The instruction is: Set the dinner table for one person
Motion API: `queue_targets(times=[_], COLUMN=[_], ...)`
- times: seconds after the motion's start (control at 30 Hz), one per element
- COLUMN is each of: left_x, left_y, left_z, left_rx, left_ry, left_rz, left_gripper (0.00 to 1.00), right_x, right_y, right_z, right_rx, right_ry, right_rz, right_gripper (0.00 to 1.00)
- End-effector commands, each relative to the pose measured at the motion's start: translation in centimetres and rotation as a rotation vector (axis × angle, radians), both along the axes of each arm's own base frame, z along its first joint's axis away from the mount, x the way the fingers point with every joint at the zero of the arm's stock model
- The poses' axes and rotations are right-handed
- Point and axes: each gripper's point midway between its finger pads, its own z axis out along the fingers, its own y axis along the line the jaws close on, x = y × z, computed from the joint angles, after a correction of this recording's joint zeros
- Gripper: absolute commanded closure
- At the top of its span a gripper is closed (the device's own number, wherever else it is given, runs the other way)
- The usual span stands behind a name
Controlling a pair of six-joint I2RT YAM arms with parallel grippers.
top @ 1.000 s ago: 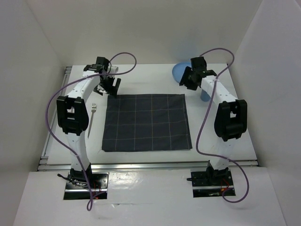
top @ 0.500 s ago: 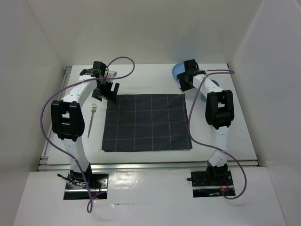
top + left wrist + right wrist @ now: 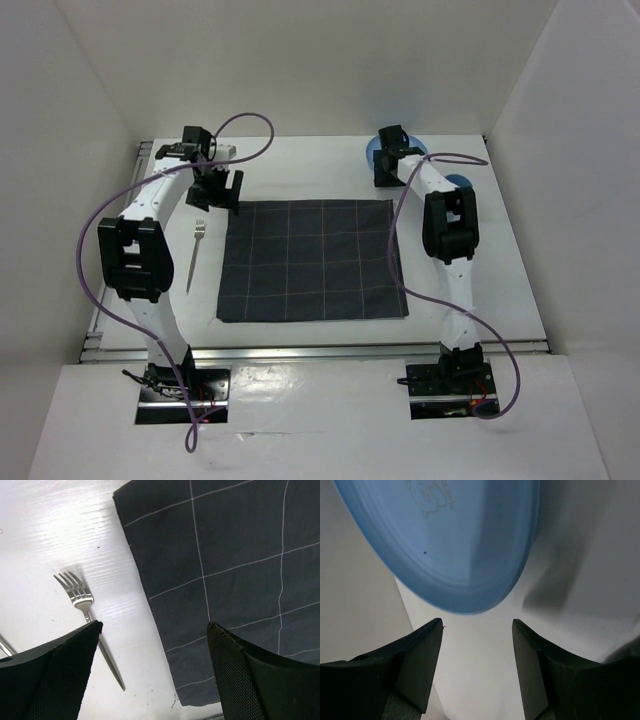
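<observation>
1. The dinner table (image 3: 300, 170), a large flat white rectangular tabletop with aluminium rails along its edges, fills the floor of the white-walled enclosure. Both arms reach out over it.
2. A dark grey checked cloth placemat (image 3: 312, 260) lies flat at the middle of the table.
3. A silver metal fork (image 3: 193, 257) lies on bare table just left of the placemat, apart from its edge. Its tines point to the far side.
4. The left gripper (image 3: 155, 626) hangs over the placemat's far-left corner. Its fingers (image 3: 50, 680) are spread wide and hold nothing. In the wrist view the fork handle and the cloth edge show between them.
5. The right gripper (image 3: 476, 625) is at the far right of the table. Its fingers (image 3: 415, 665) are apart and empty.
6. A round light-blue plastic plate (image 3: 450, 545) sits just ahead of the right fingertips, not between them. An embossed mark shows on the face seen. I cannot tell whether it lies flat or leans.
</observation>
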Motion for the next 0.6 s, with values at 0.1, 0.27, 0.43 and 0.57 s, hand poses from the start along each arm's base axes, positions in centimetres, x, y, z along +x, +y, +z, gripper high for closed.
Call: queue_targets(times=[0.1,0.27,0.43,0.57], left_x=[0.8,0.8,0.9,1.4], left_y=[1.0,1.4,1.7,1.8], left_z=[1.2,0.8,-0.2,0.0], left_rx=[-0.042,-0.042,-0.042,-0.042], left_ry=[-0.020,-0.010,0.019,0.008], left_rz=[0.014,0.024,0.033,0.033], left_gripper=[0.07,0.07,0.07,0.07], right_x=[1.5,2.3,2.0,1.5], right_y=[-2.3,-4.3,-4.9,-4.9], right_z=[-0.9,-1.3,-3.4,-4.8], right_rx=[-0.014,-0.012,0.044,0.083], right_ry=[0.012,0.001,0.048,0.069], right_rz=[-0.108,-0.154,-0.184,-0.190], right_gripper=[0.34,0.32,0.32,0.57])
